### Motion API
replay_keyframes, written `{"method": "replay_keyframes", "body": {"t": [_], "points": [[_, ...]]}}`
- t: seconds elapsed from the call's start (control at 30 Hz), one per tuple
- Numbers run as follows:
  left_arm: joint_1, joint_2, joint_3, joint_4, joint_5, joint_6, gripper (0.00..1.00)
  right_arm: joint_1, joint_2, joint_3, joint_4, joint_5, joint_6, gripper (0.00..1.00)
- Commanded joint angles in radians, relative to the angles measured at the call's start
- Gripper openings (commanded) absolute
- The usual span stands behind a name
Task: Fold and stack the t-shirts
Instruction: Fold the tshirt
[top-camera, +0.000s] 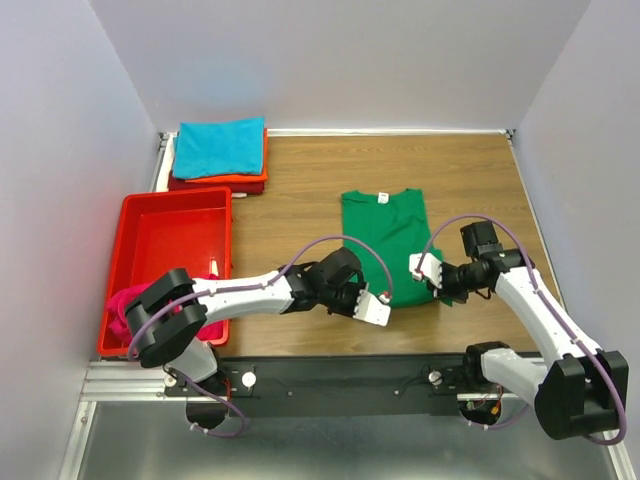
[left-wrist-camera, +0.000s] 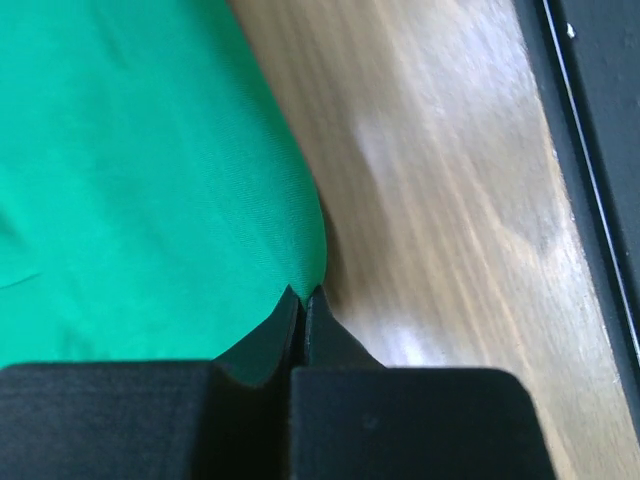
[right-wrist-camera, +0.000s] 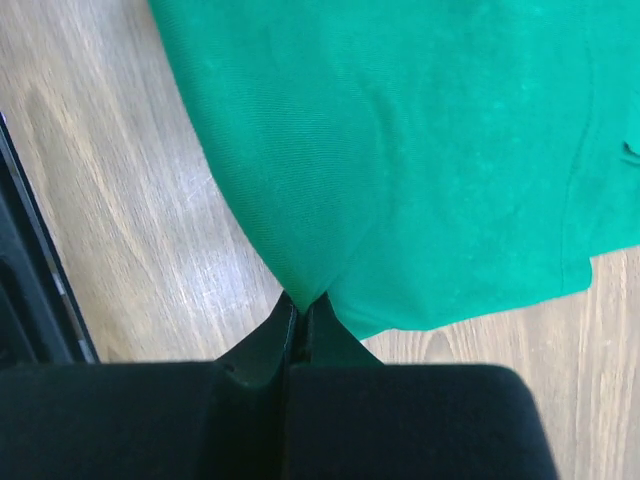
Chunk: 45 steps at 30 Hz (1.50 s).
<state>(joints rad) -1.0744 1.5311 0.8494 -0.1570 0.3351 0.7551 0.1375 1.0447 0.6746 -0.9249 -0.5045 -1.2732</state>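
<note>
The green t-shirt (top-camera: 385, 228) lies on the wooden table with its white neck label (top-camera: 381, 197) at the far end. My left gripper (top-camera: 374, 300) is shut on its near left hem; the pinched green cloth (left-wrist-camera: 150, 180) shows in the left wrist view. My right gripper (top-camera: 432, 272) is shut on the near right hem, and the cloth (right-wrist-camera: 420, 150) rises into the closed jaws. A folded stack stands at the far left: teal (top-camera: 218, 146) on orange (top-camera: 245, 178) on dark red (top-camera: 215, 186). A magenta shirt (top-camera: 128, 304) is bunched at the tray's near left corner.
A red plastic tray (top-camera: 170, 240) sits left of the green shirt, close to my left arm. The black base rail (top-camera: 340, 372) runs along the table's near edge. Grey walls close in the left, far and right sides.
</note>
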Motion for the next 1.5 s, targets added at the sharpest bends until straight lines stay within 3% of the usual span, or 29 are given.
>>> {"method": "replay_keyframes", "body": {"t": [0.0,0.17,0.4,0.57,1.0,1.47], "points": [[0.021,-0.026,0.034,-0.018,0.016,0.013,0.00,-0.001,0.021,0.069,-0.055,0.021,0.083,0.01],[0.085,-0.002,0.105,-0.045,0.004,0.053,0.00,0.001,0.044,0.161,0.007,0.041,0.170,0.01],[0.237,-0.011,0.204,-0.029,0.042,0.122,0.00,-0.003,0.201,0.348,0.110,0.133,0.247,0.01],[0.330,0.099,0.338,-0.048,0.064,0.167,0.00,-0.007,0.342,0.462,0.211,0.167,0.322,0.01],[0.445,0.394,0.646,-0.016,0.059,0.159,0.00,-0.027,0.714,0.769,0.362,0.251,0.482,0.00],[0.501,0.610,0.852,0.010,-0.039,0.049,0.00,-0.030,0.952,0.977,0.429,0.290,0.574,0.01]]}}
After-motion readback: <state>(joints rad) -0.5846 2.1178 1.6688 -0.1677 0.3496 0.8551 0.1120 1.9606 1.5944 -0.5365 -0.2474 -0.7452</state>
